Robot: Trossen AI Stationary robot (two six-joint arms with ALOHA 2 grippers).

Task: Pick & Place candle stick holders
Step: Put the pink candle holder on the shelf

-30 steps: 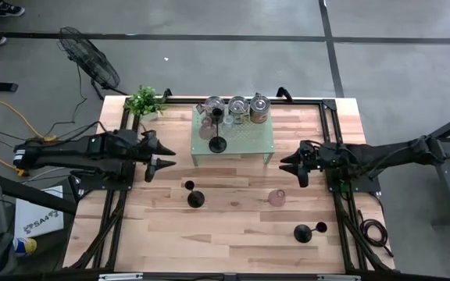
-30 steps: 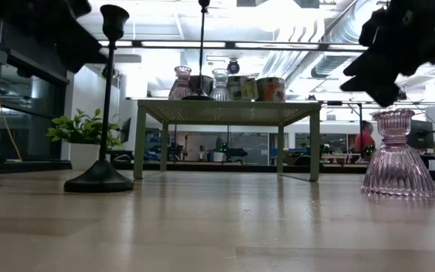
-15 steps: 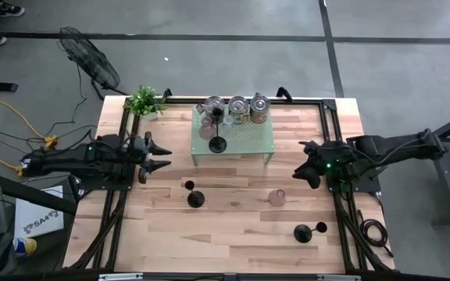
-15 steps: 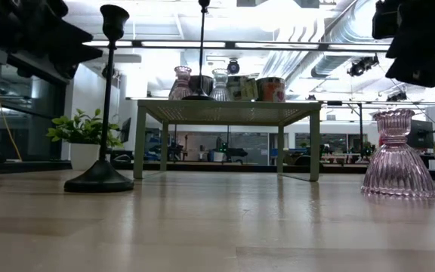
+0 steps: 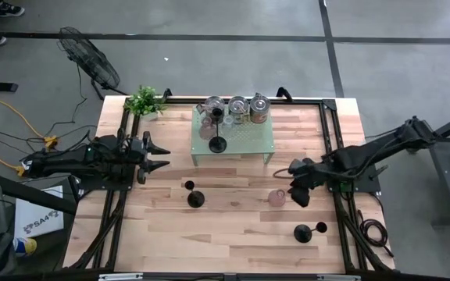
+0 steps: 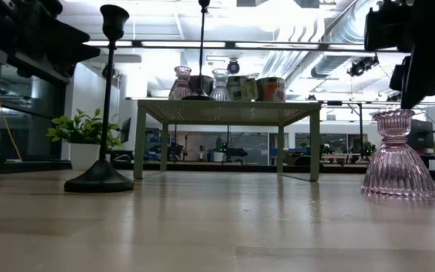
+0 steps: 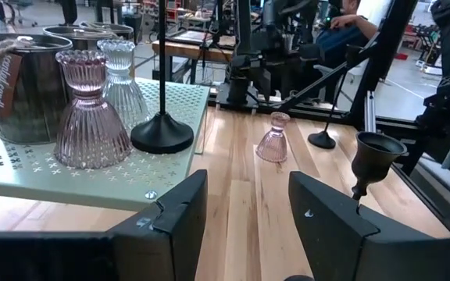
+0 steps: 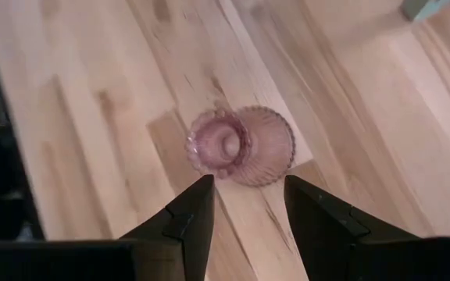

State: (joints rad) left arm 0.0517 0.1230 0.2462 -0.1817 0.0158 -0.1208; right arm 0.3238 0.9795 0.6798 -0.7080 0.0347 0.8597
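Approach step. Right gripper (image 8: 243, 204), fingers apart and empty, hovers above the pink glass holder (image 8: 241, 145) in front of the green shelf (image 5: 233, 144). Left gripper (image 5: 156, 156) waits left of the shelf, fingers apart. One black candlestick (image 5: 218, 143) stands on the shelf, another (image 5: 195, 197) in front, a third (image 5: 304, 232) further out. Next: descend, straddle the glass, close.

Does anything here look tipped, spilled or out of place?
Nothing stands out. The black holders and the pink glass holder all stand upright. The right gripper, open, hovers by the pink one.
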